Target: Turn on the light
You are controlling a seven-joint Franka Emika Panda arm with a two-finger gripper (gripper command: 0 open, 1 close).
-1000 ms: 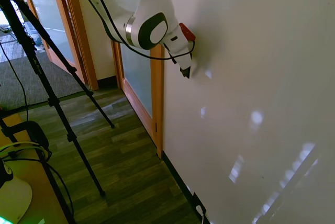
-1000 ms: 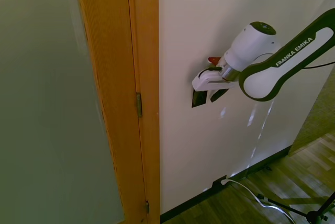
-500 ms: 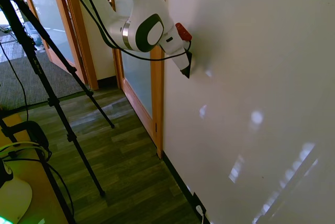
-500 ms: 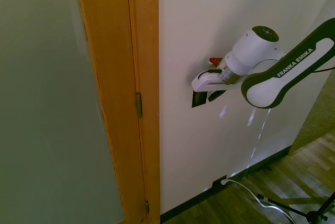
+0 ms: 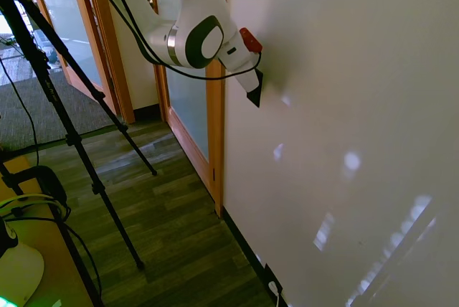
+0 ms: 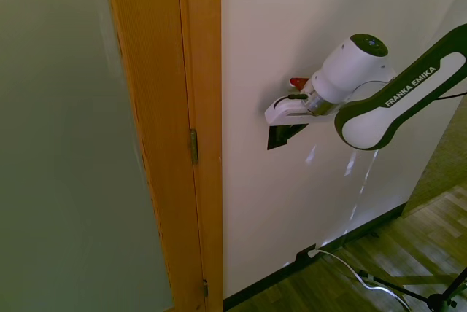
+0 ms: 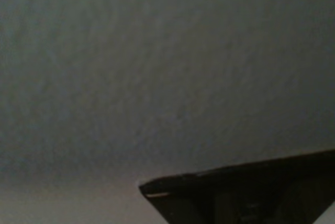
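Note:
The light switch (image 6: 278, 138) is a small dark upright plate on the cream wall, just right of the wooden door frame. No lamp shows in any view. My gripper (image 6: 292, 130) is pressed against the plate's upper part, its white hand lying across the top edge. From the other side my gripper (image 5: 254, 96) ends in a dark tip touching the wall, and the plate is hidden behind it. In the wrist view my gripper's dark fingertips fill the lower right, very close and blurred.
The wooden door frame (image 6: 198, 130) with frosted glass stands right beside the switch. A dark outlet plate (image 6: 303, 255) with a white cord sits at the baseboard below. A black tripod (image 5: 72, 135) stands on the dark wood floor in the corridor.
The hand has shifted slightly up and in against the wall, now covering more of the switch plate's top. The dark tip that showed beside the plate now merges with it.

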